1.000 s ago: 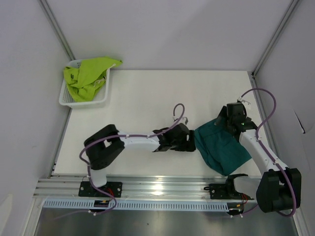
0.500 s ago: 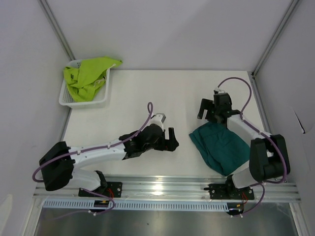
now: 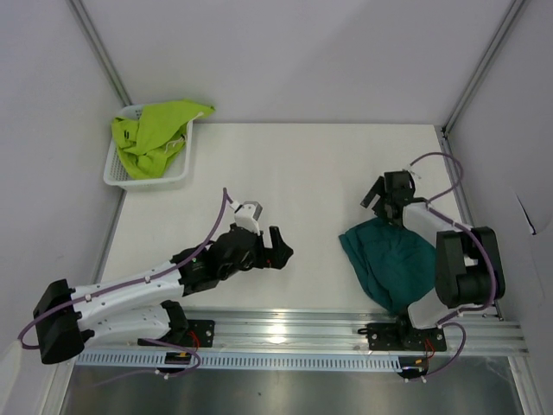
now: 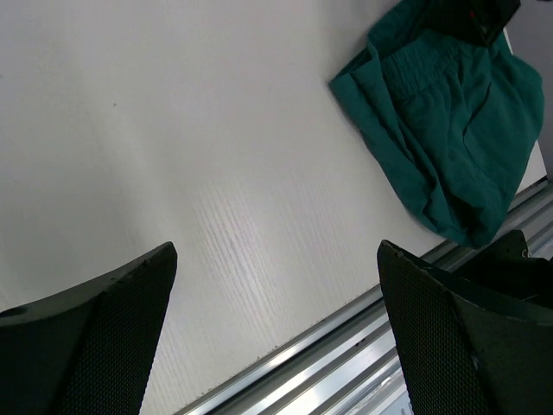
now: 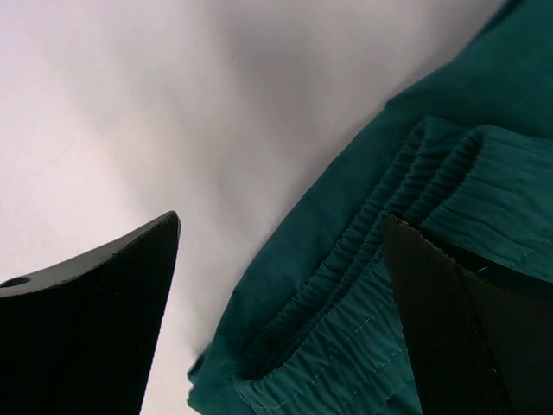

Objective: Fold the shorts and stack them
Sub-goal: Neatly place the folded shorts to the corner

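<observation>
Both jaws spread, empty; right gripper (image 3: 374,197) nearer, over teal shorts (image 3: 390,259) waistband edge; left gripper (image 3: 281,246) well apart.

2 prs shorts total: 1 dark teal pair (image 3: 393,264) nr right edge of tabletop (image 3: 285,173), 1 lime pair (image 3: 155,134) in the 1 white mesh basket (image 3: 147,180), far-left corner. 2 arms, 1 hand ea: left hand (image 3: 281,246), right hand (image 3: 378,194).

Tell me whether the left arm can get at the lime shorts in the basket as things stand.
Probably yes: the left end effector is open and empty, and only bare table lies between it and the lime shorts heaped in the white basket.
</observation>
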Robot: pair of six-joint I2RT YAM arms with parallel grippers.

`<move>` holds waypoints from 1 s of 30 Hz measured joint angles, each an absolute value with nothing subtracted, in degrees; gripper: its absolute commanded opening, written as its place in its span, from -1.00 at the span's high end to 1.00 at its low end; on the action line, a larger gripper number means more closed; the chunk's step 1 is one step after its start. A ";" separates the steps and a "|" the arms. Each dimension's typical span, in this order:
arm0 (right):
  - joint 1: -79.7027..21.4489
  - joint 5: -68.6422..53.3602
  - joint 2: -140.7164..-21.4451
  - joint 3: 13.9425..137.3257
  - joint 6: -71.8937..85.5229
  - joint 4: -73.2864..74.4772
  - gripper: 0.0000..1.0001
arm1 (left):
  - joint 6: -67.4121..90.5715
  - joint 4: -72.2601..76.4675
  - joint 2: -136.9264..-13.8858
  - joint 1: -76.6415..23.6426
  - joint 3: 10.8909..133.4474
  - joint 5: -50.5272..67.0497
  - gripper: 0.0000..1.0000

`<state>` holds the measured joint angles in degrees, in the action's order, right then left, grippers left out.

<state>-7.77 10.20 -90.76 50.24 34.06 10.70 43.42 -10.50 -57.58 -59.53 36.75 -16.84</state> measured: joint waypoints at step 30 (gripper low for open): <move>8.21 14.48 -75.81 43.59 46.70 15.03 -0.99 | 42.39 -23.16 -42.35 -53.52 34.15 -24.01 -0.98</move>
